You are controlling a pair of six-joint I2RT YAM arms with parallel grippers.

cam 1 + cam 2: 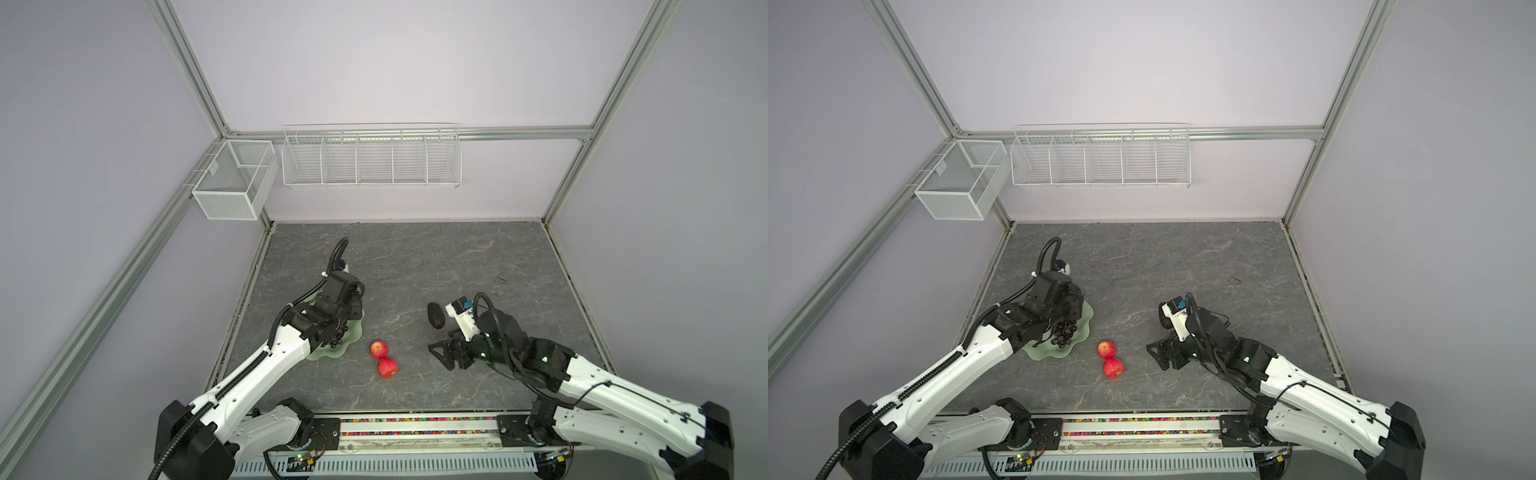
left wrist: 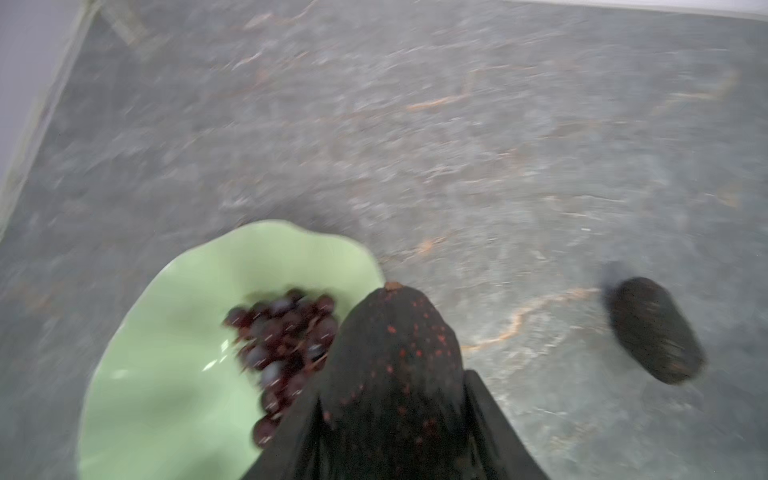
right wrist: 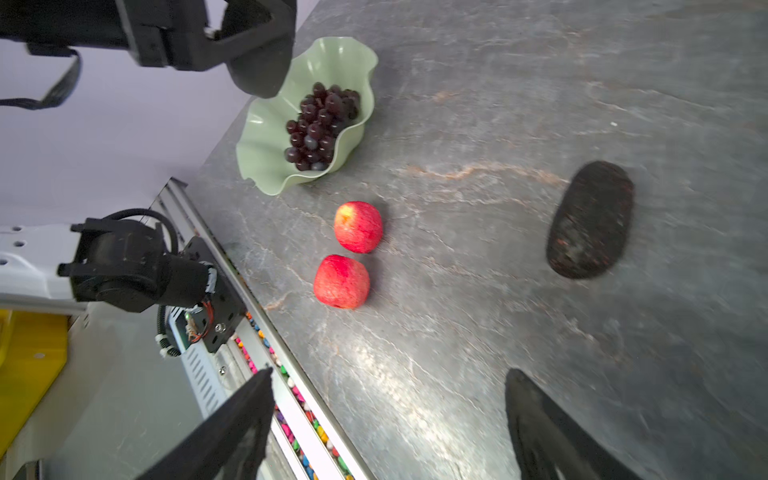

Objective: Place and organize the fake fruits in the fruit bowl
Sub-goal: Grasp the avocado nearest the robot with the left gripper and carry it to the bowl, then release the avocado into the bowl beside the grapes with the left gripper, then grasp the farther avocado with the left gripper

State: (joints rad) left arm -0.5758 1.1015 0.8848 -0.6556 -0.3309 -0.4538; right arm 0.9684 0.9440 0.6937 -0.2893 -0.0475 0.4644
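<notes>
the left gripper (image 2: 390,386) is clamped narrow on one avocado (image 2: 390,332) and hangs over the fruit bowl (image 2: 166,353), which sits left of centre in both top views. to do this step well, i would lower the fruit onto the bare green floor beside the grapes (image 2: 286,345) rather than on top of them. let it touch down before the jaws part, and stay clear of the wavy rim so the dish does not tip or slide. the avocado seems to be above the bowl's side and not yet resting in it. the right gripper (image 3: 390,382) stands wide and empty. the second avocado (image 1: 436,315) lies right of centre, near that gripper. one apple (image 1: 378,349) touches the other apple (image 1: 387,368) in the lower middle.
</notes>
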